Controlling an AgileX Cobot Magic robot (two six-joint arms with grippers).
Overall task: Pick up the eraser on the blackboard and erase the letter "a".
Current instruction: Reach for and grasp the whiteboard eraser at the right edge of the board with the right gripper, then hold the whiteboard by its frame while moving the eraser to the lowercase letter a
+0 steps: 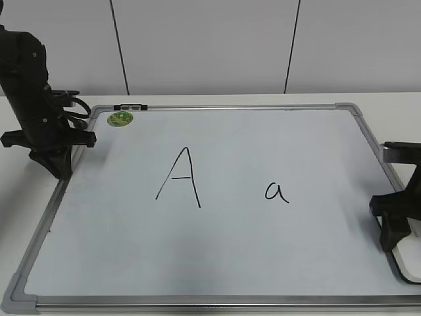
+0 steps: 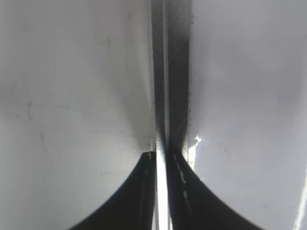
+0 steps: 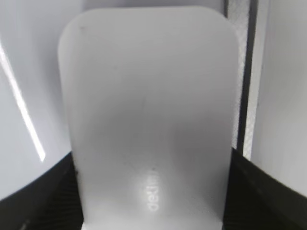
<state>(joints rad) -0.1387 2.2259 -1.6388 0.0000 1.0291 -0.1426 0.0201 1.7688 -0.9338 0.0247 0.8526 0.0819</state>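
Two letters in black marker sit on the blackboard, which lies flat on the white counter: a tall capital "A" left of centre and, well apart to its right, the letter "a", both whole and unsmudged. A round green sticker sits near the board's far left corner.

The eraser lies at the board's right edge, near the front right corner, just beside the grey frame rail. In the exterior view only a white sliver of it shows under the right arm. In the right wrist view its white top face fills the frame, its long axis running away from the camera and parallel to the frame rail, with the rounded far end pointing along the rail and faint grey lettering near the close end.

The right gripper is down over the eraser's near end, its jaws spread on either side of the block's long edges; I cannot tell whether they press on it or merely flank it.

The left gripper is at the board's left edge near the far corner, its jaws drawn together with only a thin bright sliver between them, tips over the frame rail and gripping it.
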